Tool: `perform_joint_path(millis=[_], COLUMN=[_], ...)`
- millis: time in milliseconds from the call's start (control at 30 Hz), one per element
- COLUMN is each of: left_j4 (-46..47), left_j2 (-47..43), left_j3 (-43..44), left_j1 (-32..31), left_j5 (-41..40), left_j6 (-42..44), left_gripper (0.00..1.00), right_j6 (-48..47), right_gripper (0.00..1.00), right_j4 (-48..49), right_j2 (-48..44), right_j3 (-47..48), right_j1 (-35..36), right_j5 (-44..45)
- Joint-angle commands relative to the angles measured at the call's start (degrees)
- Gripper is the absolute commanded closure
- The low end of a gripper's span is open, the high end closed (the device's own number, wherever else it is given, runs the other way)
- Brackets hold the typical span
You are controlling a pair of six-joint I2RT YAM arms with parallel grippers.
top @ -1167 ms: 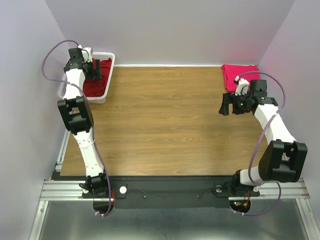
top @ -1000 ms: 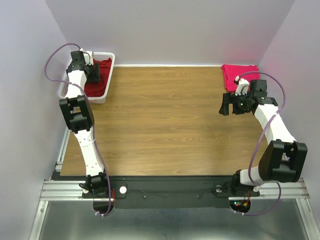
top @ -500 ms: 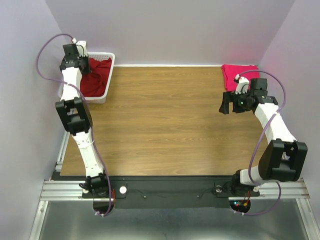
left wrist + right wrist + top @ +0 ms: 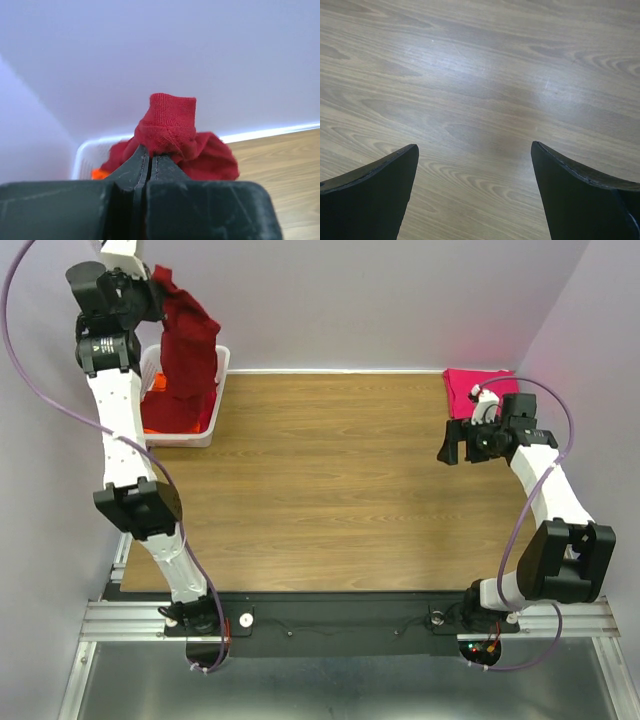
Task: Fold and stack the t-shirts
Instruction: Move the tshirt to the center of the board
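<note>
up in the upper left of the overhead view, the left fingers (image 4: 137, 170) are pressed together on a bunched fold of the red shirt (image 4: 190, 350) (the wrist view shows a ribbed edge of the cloth poking up just past the tips). the shirt hangs from that pinch in a long crumpled drape, and its lower end reaches down into the white basket (image 4: 180, 437). the basket sits on the bench (image 4: 330, 480) at its upper left corner. whether the hanging end touches the cloth in the basket, i cannot tell.

a bit of orange shirt (image 4: 152, 386) shows inside the basket on its left side, with more red cloth lying below it.

over to the right of the middle of the frame, the right fingers (image 4: 375, 200) are spread wide apart above the bench, and only wood grain shows between them. the pink shirt (image 4: 478, 385) lies flat in the upper right corner of the bench, just above that arm's wrist in the frame and apart from the fingertips.
</note>
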Motion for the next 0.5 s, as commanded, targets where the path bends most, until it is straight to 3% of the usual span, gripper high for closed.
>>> perform_joint_path(millis=[0, 33, 167, 467], left_j4=[7.3, 7.3, 12.0, 26.4], left_j2=[-10.3, -10.4, -14.5, -16.1], left_j3=[2.6, 2.6, 2.7, 7.9], left_j1=[-8.8, -8.8, -19.1, -27.1], left_j5=[6.9, 6.9, 5.5, 6.2], left_j6=[-3.7, -3.7, -7.0, -24.4], left_gripper=[1.00, 1.00, 1.00, 1.00], right_j6=[0.1, 0.1, 0.1, 1.6], right_gripper=[0.00, 0.00, 0.00, 0.00], right_j4=[2.3, 2.3, 2.3, 2.2], right_j2=[-1.1, -1.1, -0.7, -0.6], right_j3=[3.6, 3.7, 4.7, 5.9], right_j1=[-0.4, -0.4, -0.3, -0.4], right_j5=[-1.6, -1.6, -0.3, 0.4])
